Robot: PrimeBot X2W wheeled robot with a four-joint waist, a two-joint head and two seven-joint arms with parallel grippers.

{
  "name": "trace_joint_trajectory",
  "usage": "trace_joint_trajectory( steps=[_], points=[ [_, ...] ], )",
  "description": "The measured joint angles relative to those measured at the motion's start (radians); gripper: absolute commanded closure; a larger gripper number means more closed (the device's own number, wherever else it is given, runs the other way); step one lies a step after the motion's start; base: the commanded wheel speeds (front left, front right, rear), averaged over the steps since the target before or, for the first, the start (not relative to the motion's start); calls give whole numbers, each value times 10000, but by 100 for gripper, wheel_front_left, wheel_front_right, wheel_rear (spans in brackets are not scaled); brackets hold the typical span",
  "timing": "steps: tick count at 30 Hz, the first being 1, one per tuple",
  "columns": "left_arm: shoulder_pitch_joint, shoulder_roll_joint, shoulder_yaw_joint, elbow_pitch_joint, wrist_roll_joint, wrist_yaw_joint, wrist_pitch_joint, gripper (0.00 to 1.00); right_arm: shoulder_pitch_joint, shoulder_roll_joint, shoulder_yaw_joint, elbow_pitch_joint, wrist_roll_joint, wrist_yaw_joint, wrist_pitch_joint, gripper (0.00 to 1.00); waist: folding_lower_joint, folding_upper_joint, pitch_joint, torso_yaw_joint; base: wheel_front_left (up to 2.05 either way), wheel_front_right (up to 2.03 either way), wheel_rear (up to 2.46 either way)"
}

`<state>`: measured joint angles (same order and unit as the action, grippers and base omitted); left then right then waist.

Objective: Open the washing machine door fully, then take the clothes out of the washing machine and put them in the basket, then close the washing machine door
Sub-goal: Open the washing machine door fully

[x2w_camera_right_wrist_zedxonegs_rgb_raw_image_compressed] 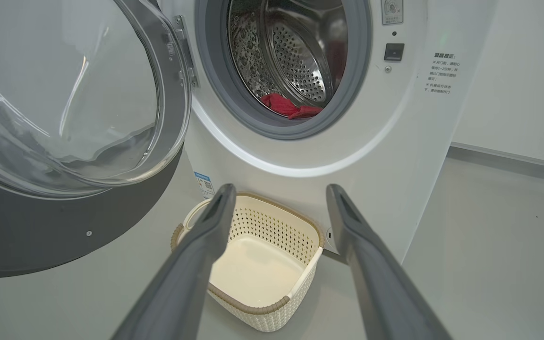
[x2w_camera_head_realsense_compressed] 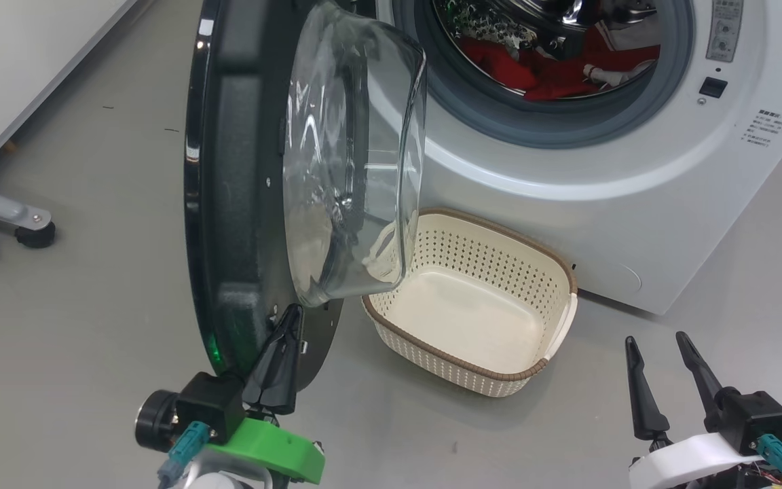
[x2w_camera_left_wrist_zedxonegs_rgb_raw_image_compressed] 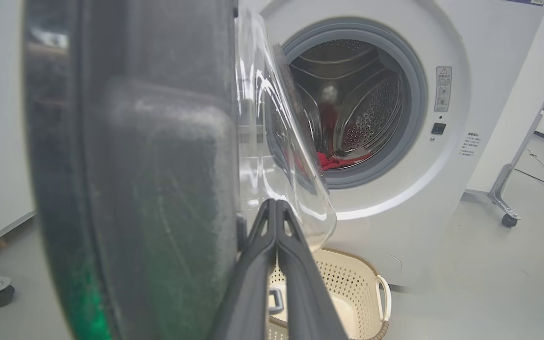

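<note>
Far left, the left hand (x2w_camera_head_realsense_compressed: 294,314) is pinched fully shut with nothing between its fingers. Its tips point up at the lower inside face of the washing machine door (x2w_camera_head_realsense_compressed: 228,204), just under the bulging glass bowl (x2w_camera_head_realsense_compressed: 354,156). It looks like they're touching the door, but I can't say for sure.

The door itself is swung out and stands nearly edge-on in the head view, so it sits right above and in front of that hand. Moving right, the basket (x2w_camera_head_realsense_compressed: 557,261) sits on the floor (x2w_camera_head_realsense_compressed: 92,305) just in front of the washing machine (x2w_camera_head_realsense_compressed: 567,217), partly tucked behind the glass bowl, and there's nothing in it.

The clothes (x2w_camera_head_realsense_compressed: 554,75) are a red heap low in the drum, up above the basket and well apart from both hands.

Far right, the right hand (x2w_camera_head_realsense_compressed: 656,338) has its fingers spread wide and holds nothing. It hovers over bare floor, to the right of the basket, and in its own wrist view it points toward the basket.
</note>
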<state>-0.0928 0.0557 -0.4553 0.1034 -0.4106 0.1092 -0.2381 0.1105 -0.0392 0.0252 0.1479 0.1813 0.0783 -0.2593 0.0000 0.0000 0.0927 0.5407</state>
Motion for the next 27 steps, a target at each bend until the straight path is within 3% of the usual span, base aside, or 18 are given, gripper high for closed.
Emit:
trace_joint_trajectory(
  steps=[11,27],
  points=[
    [64,44,1091,36,0,13,-27,100,-1,0,-111,-23,27,-10,0,0,0,0,122,-22,0,0,0],
    [42,-40,3588,148,-46,48,-140,100,-269,-8,-207,-146,-84,19,0,0,0,0,794,-344,0,0,0]
  ],
)
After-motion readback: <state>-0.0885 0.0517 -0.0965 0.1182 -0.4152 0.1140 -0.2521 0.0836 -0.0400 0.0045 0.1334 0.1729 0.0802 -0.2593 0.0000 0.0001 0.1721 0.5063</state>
